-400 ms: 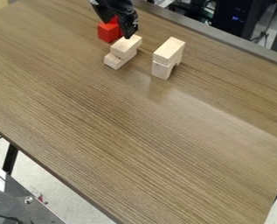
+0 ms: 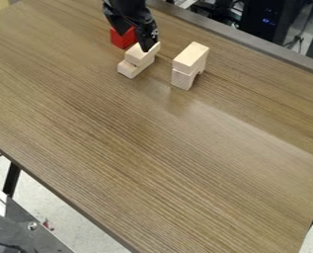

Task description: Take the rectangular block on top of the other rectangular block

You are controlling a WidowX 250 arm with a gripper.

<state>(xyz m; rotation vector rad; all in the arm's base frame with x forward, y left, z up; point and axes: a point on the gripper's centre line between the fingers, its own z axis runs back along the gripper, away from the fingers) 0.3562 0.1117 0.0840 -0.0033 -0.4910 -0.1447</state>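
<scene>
Lowered a little toward 6 o'clock since the earlier frame, a black robot gripper (image 2: 134, 41) hung over a stack of two pale wooden blocks on a brown table (image 2: 132, 153), one fingertip over the top face of the higher piece. The blocks themselves had kept their places. Its fingers were spread apart, with part of a red block (image 2: 122, 38) showing in the gap, and nothing was held between them.

The job appeared to be at the approach stage: the gripper had come over the stack, but the upper block (image 2: 143, 56) had not been taken. Left to do, by all appearances, were lining up the fingers on either side of it, closing them and lifting it clear of its partner.

The block in question, a plain, smooth-looking bar of light wood with straight edges, lay flat on the lower block (image 2: 128, 69), between 11 and 12 o'clock from the table scene's center. It sat offset toward 1 o'clock, leaving the end of the lower block bare toward 7 o'clock. At 3 o'clock from the stack, well apart, stood another pale block (image 2: 191, 55) atop a notched block (image 2: 183, 79).
</scene>
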